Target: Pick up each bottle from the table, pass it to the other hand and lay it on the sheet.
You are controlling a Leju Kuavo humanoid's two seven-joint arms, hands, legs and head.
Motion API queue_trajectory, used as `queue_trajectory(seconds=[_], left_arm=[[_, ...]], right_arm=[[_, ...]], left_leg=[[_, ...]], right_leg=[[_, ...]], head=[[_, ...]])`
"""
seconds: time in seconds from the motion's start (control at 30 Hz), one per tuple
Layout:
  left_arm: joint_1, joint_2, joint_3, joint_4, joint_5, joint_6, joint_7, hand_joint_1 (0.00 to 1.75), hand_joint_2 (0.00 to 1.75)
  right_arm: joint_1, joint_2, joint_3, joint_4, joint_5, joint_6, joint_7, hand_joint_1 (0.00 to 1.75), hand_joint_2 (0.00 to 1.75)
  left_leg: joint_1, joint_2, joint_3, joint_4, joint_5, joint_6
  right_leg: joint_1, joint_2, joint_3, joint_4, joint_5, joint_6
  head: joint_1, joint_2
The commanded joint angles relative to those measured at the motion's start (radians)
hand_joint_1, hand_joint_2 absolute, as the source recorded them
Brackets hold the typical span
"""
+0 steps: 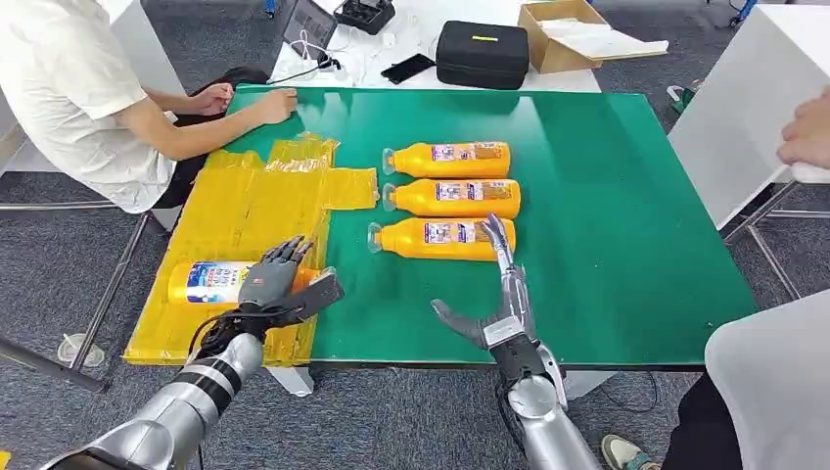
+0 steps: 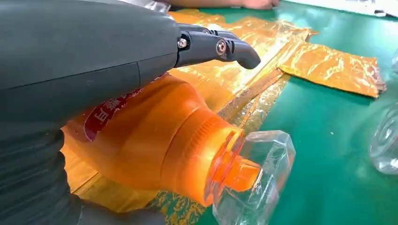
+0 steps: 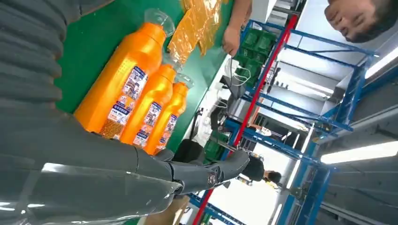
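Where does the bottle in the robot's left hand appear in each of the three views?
Head view: bottle at lower left, lying on the yellow sheet, under the left hand.
Left wrist view: it lies across the middle, clear cap in front.
Right wrist view: not in it.
Shared landmark: the green table.

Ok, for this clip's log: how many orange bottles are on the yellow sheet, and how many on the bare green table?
Bottles on the yellow sheet: 1, the bottle under the left hand.
Bottles on the green table: 3, at and.
Total: 4 orange bottles.
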Motion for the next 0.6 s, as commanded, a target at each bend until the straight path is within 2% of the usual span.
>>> queue_trajectory(seconds=[0.03,0.17,0.37,0.43,0.6], left_arm=[[0.029,-0.075,-0.041,-0.080,0.037,0.062,-0.159,0.00,1.75],[0.028,-0.089,-0.064,-0.111,0.038,0.034,-0.155,0.00,1.75],[0.011,-0.073,-0.136,-0.109,0.005,0.061,-0.141,0.00,1.75],[0.001,-0.068,-0.162,-0.091,-0.003,0.072,-0.132,0.00,1.75],[-0.004,-0.063,-0.174,-0.084,-0.007,0.073,-0.131,0.00,1.75]], right_arm=[[-0.025,0.006,-0.027,0.072,-0.002,-0.005,-0.008,0.00,1.75],[-0.027,0.010,-0.028,0.074,-0.003,-0.007,-0.010,0.00,1.75],[-0.027,0.012,-0.026,0.072,-0.004,-0.010,-0.010,0.00,1.75],[-0.024,0.010,-0.032,0.071,-0.007,-0.016,-0.010,0.00,1.75],[-0.022,0.009,-0.036,0.069,-0.011,-0.020,-0.010,0.00,1.75]], left_leg=[[-0.001,-0.001,0.001,0.000,0.000,0.001],[-0.001,-0.001,-0.002,0.000,0.000,0.001],[0.000,0.001,-0.004,0.000,0.000,0.000],[-0.001,0.002,0.000,0.000,-0.002,0.001],[0.000,0.001,-0.004,0.000,-0.001,0.001]], right_leg=[[0.000,-0.002,0.001,0.000,-0.001,-0.001],[0.000,-0.002,-0.001,0.000,-0.001,0.000],[0.000,0.000,-0.003,0.000,0.000,0.000],[0.000,-0.001,0.000,0.001,-0.002,-0.002],[0.000,0.000,-0.004,0.000,0.000,0.000]], head=[[0.000,0.000],[0.000,0.000],[0.000,0.000],[0.000,0.000],[0.000,0.000]])
